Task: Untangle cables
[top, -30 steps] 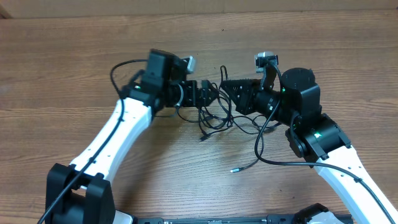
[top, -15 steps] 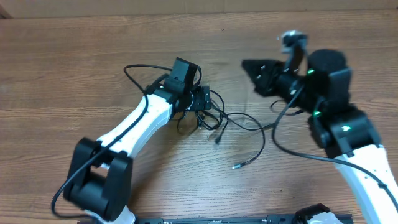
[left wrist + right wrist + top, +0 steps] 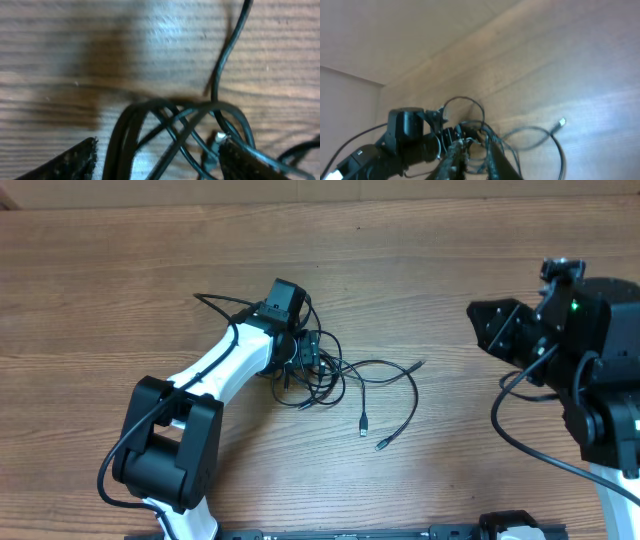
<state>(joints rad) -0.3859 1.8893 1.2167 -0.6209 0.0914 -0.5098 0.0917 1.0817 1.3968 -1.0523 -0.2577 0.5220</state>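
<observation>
L wrist cam: left end effector (image 3: pixel 157 146) spread wide astride cables (image 3: pixel 220 106) — overhead hides it; right end effector (image 3: pixel 482 322) — can't tell.

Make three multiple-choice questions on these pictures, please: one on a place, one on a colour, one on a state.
1. Where do the cables lie bunched? A at the left fingers; B at the right fingers; C at the front edge.
2. What colour are the cables? A white; B black; C red.
3. The left fingers are: A shut on a plug; B open; C out of view.
Answers: 1A, the bunch sits right at them; 2B, all are black; 3B, the wrist view shows them apart, cables between.
</observation>
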